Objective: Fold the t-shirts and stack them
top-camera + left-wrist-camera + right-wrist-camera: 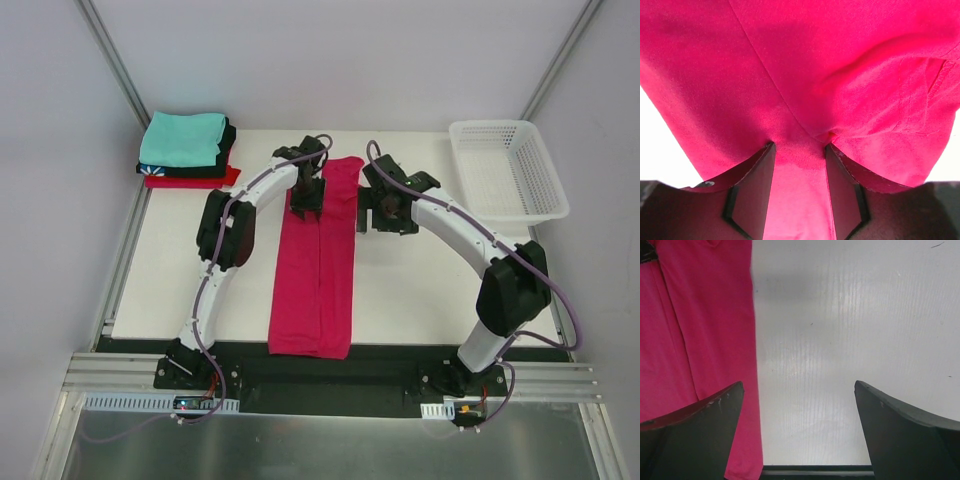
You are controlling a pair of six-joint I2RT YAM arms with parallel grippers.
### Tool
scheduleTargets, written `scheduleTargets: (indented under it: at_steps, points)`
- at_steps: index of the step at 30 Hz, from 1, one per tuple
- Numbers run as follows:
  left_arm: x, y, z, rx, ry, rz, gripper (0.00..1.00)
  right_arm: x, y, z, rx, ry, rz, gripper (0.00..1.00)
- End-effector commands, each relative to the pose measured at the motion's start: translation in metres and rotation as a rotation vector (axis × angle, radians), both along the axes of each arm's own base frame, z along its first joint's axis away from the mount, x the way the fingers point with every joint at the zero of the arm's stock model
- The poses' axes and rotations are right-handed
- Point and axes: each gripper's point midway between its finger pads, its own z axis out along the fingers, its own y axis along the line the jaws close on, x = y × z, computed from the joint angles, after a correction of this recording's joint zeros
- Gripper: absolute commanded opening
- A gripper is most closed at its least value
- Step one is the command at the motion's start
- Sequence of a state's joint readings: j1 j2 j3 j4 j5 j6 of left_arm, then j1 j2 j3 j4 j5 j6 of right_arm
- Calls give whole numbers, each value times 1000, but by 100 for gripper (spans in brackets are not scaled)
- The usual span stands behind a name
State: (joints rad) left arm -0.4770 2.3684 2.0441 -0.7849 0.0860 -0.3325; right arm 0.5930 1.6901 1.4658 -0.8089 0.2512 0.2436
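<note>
Table (420, 290) holds three stacked t-shirts (185, 142); left pincer (800, 147) part open on one pink t-shirt (315, 290), right pincer (799, 386) wide.

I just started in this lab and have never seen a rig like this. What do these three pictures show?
A robot's left arm and right arm are bolted at the near edge of a white table. The wide picture looks down from above and behind them. Each other picture comes from a camera on one wrist, so the dark wedges are that gripper's own fingers. A crimson-pink t-shirt, folded into a long strip, lies between the arms. Far left sits a stack of folded shirts, teal on top; far right, a white mesh basket. The left gripper has shirt cloth between its fingers; whether it pinches is unclear. The right gripper is open over bare table beside the shirt, holding nothing.
</note>
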Motion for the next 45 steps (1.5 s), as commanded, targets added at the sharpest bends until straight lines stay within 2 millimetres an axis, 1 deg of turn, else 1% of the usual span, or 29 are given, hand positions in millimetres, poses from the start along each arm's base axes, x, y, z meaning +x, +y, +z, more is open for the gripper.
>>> scheduleTargets:
  at_steps: [1, 9, 10, 14, 18, 19, 21, 22, 24, 25, 26, 27, 28, 29, 30, 31, 32, 33, 34, 35, 36, 37, 38, 39, 40, 41, 42, 43, 45]
  points:
    - [6, 26, -8, 80, 42, 40, 46, -2, -3, 16, 43, -33, 13, 96]
    - [41, 45, -18, 29, 46, 111, 47, -21, -11, 19, 68, -26, 16, 96]
    - [44, 47, -24, 21, 58, 125, 47, -23, -12, 19, 69, -23, 17, 96]
    - [58, 49, -19, -26, 43, 154, 46, -31, -17, 19, 67, -26, 19, 96]
    - [72, 39, 13, -103, -39, 147, 49, -34, -20, 12, 50, -9, 22, 96]
    - [74, 37, 38, -131, -83, 146, 51, -35, -20, 9, 51, -2, 19, 96]
    - [69, 36, 58, -151, -112, 150, 56, -35, -20, 12, 64, -19, 19, 96]
    - [69, 33, 92, -186, -174, 145, 58, -35, -19, 12, 69, -21, 21, 96]
    - [57, 35, 110, -205, -185, 144, 61, -35, -18, 15, 83, -29, 22, 96]
    - [50, 35, 139, -236, -222, 134, 63, -34, -16, 16, 89, -32, 27, 96]
    - [37, 38, 134, -233, -190, 137, 65, -35, -12, 16, 107, -30, 35, 96]
    - [27, 41, 138, -238, -180, 143, 67, -35, -9, 15, 124, -26, 40, 96]
    - [11, 44, 161, -264, -201, 156, 70, -36, -5, 14, 148, -29, 44, 96]
    - [-12, 48, 141, -252, -126, 168, 71, -35, 3, 14, 195, -34, 56, 96]
    - [-25, 52, 139, -253, -113, 178, 71, -41, 6, 5, 215, -14, 55, 96]
    - [-41, 58, 156, -270, -144, 197, 72, -43, 9, 2, 238, -8, 56, 96]
    - [-62, 69, 127, -230, -94, 223, 74, -42, 17, 5, 281, -26, 61, 96]
    - [-75, 73, 123, -230, -90, 234, 74, -49, 19, -5, 288, -7, 67, 96]
    - [-90, 77, 136, -265, -124, 255, 75, -51, 22, -7, 303, -17, 68, 96]
    - [-107, 83, 112, -264, -96, 270, 74, -50, 37, 1, 397, -40, 102, 96]
    - [-117, 83, 110, -297, -98, 278, 73, -60, 38, -14, 425, -11, 90, 96]
    - [-127, 84, 122, -358, -139, 295, 72, -62, 42, -16, 455, -16, 90, 96]
    - [-148, 87, 101, -374, -85, 310, 70, -61, 49, -11, 506, -45, 108, 97]
    - [-152, 87, 114, -437, -132, 305, 67, -65, 52, -12, 525, -41, 103, 97]
    - [-160, 88, 112, -451, -127, 316, 66, -72, 50, -23, 522, -27, 97, 98]
    - [-174, 91, 98, -443, -103, 324, 65, -71, 54, -20, 548, -55, 103, 98]
    - [-181, 93, 95, -448, -101, 333, 63, -76, 57, -16, 572, -70, 113, 97]
    - [-186, 91, 102, -485, -121, 328, 63, -81, 60, -17, 593, -68, 107, 97]
    - [-204, 91, 89, -499, -81, 322, 60, -91, 65, -24, 613, -49, 112, 96]
